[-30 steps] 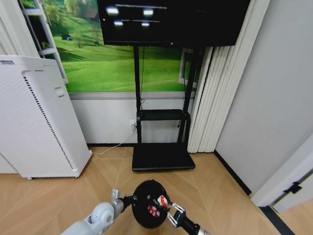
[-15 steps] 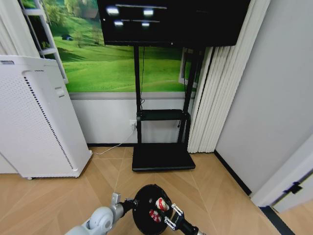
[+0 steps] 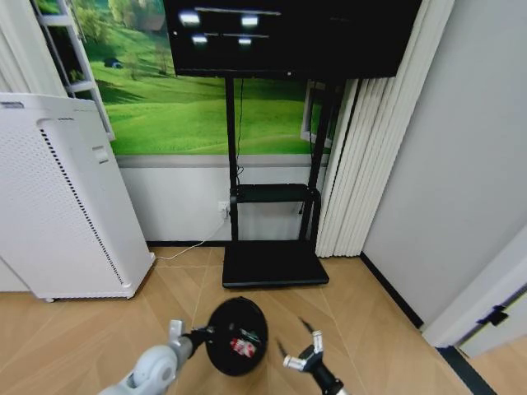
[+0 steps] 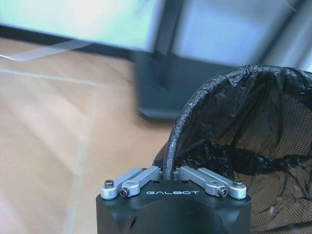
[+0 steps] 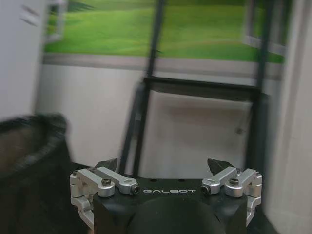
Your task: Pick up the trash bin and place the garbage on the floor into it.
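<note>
The black round trash bin (image 3: 236, 336) hangs low over the parquet floor (image 3: 74, 329), its mouth facing my head camera. My left gripper (image 3: 198, 335) is shut on its rim; the left wrist view shows the fingers (image 4: 146, 175) clamped on the bag-lined rim of the bin (image 4: 234, 126). A red-and-white piece of garbage (image 3: 243, 346) lies inside the bin. My right gripper (image 3: 303, 350) is just right of the bin, apart from it, open and holding nothing. In the right wrist view its fingertips (image 5: 109, 164) stand wide apart around its midpoint (image 5: 163, 165), with the bin (image 5: 29, 156) off to one side.
A tall white perforated appliance (image 3: 66, 197) stands at the left. The black TV stand's base (image 3: 274, 263) sits on the floor just beyond the bin, by the wall. Curtains (image 3: 362, 164) and a grey wall close off the right.
My right gripper held a red-and-white piece over the bin; it has let go, opened and drawn away to the right. The piece now lies inside. The bin has shifted left.
</note>
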